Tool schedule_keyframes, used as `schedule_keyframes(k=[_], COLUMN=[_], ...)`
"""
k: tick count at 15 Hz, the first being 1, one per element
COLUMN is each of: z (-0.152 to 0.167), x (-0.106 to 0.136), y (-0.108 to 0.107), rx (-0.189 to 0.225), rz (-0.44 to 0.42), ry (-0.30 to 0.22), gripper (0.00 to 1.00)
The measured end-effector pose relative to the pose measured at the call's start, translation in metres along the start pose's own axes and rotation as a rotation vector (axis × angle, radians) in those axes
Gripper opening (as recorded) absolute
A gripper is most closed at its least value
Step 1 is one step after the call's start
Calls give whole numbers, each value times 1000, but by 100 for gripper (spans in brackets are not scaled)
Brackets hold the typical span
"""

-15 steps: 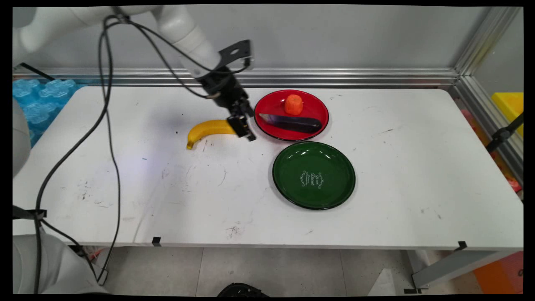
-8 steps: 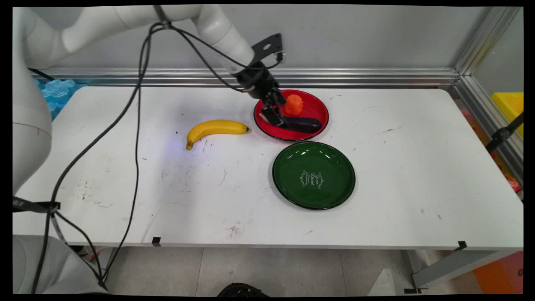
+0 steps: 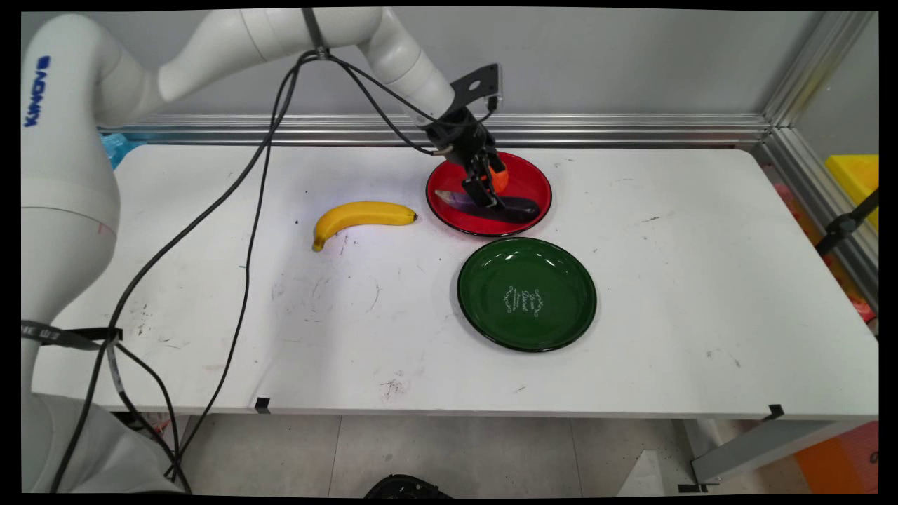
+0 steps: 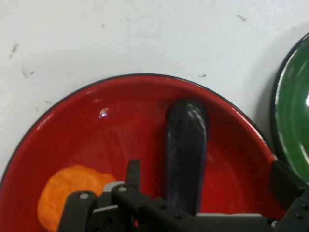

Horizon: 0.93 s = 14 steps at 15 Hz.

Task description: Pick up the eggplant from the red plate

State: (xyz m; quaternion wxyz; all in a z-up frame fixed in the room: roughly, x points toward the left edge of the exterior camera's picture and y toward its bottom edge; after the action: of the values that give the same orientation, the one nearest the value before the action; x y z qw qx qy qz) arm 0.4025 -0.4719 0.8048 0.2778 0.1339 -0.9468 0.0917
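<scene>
End effector (image 3: pixel 484 193) hangs with its fingers spread apart and empty over the red plate (image 3: pixel 533 184), straddling the dark eggplant (image 4: pixel 186 154); its long axis runs straight ahead between them; orange carrot piece (image 4: pixel 70 191) beside.

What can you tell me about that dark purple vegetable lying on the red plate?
The eggplant is long, slim and dark purple, nearly black, with a glossy skin and a rounded end; its other end looks paler in the main view. It lies flat in the red plate, along the plate's near side, with an orange carrot piece beside it and apart from it. The gripper hangs right over its middle, one finger on either side in the hand view; whether they touch it cannot be told.
</scene>
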Motion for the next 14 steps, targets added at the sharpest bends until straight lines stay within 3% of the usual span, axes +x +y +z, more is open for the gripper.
schedule_keyframes(k=[14], z=[45], x=[-11], y=[-26], rx=[-45], rz=[105], ry=[5], gripper=[100])
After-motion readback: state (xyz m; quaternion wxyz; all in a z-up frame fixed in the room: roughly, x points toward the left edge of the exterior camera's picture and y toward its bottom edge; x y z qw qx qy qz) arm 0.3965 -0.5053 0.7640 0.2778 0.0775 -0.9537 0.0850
